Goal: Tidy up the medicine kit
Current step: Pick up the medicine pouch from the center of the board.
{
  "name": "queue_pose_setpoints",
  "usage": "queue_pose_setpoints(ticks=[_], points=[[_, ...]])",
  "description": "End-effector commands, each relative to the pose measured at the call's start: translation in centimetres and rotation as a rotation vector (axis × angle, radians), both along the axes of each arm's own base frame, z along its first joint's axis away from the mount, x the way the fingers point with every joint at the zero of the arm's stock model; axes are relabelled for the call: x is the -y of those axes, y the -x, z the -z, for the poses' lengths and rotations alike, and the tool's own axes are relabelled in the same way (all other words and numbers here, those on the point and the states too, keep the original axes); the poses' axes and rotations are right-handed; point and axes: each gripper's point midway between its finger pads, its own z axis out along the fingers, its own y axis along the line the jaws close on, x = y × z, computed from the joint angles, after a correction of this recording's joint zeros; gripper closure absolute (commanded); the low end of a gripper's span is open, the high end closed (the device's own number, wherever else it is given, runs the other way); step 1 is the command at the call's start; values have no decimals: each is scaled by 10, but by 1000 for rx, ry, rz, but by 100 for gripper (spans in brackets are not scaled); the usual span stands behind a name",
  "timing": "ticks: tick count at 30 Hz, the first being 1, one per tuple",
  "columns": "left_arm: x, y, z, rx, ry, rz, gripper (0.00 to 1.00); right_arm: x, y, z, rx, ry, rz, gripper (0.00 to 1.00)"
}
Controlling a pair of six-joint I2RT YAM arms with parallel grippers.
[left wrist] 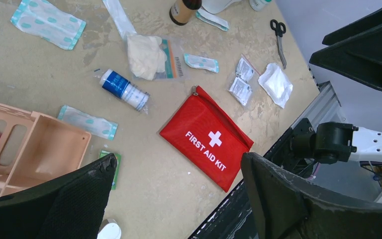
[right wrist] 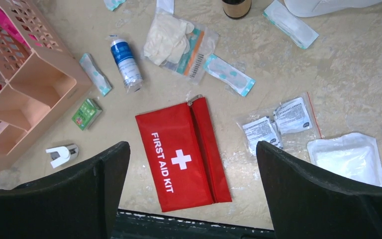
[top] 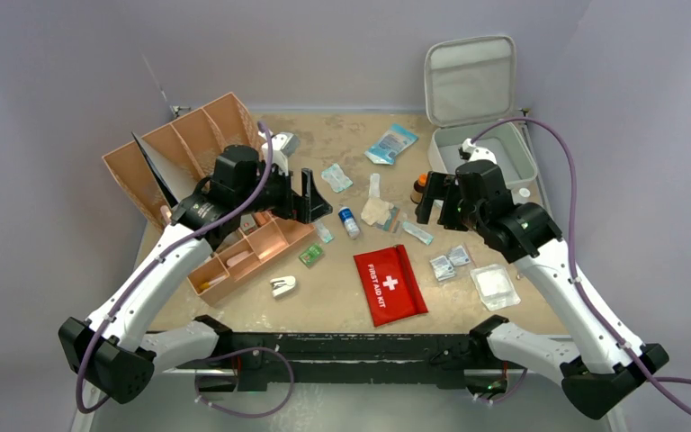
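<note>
While your left gripper (top: 315, 202) and right gripper (top: 438, 211) gape empty, medicine kit (top: 470, 81) stands lid-up; supplies (top: 349, 221) loose on table (top: 342, 297), packing apparently unstarted.

Both arms are out over the surface (top: 342, 310). The left end effector (top: 304, 198) hovers with jaws spread, a tilted tan organizer tray (top: 189, 144) off to its left and a smaller tray (top: 252, 252) below its wrist. The right end effector (top: 438, 205) hangs wide open, and just behind it sits the medicine kit (top: 511, 151), lid up. A brown bottle (top: 419, 187) stands right beside its fingers. Between the two end effectors lie a glove packet (top: 380, 211) and a blue-capped roll (top: 349, 221). The red pouch (top: 390, 283) lies nearer the bases.
</note>
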Motion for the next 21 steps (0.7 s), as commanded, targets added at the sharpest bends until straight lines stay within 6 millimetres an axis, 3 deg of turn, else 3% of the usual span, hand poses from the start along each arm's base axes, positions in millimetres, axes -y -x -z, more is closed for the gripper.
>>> queue_pose_setpoints(ticks=[1, 12, 21], points=[[5, -5, -26, 89, 32, 29, 5, 3, -4, -6, 24, -1, 35, 1], [-3, -5, -20, 122, -34, 37, 5, 1, -4, 6, -10, -3, 43, 1], [-24, -2, -3, 194, -118, -6, 7, -9, -2, 75, -150, 117, -106, 4]])
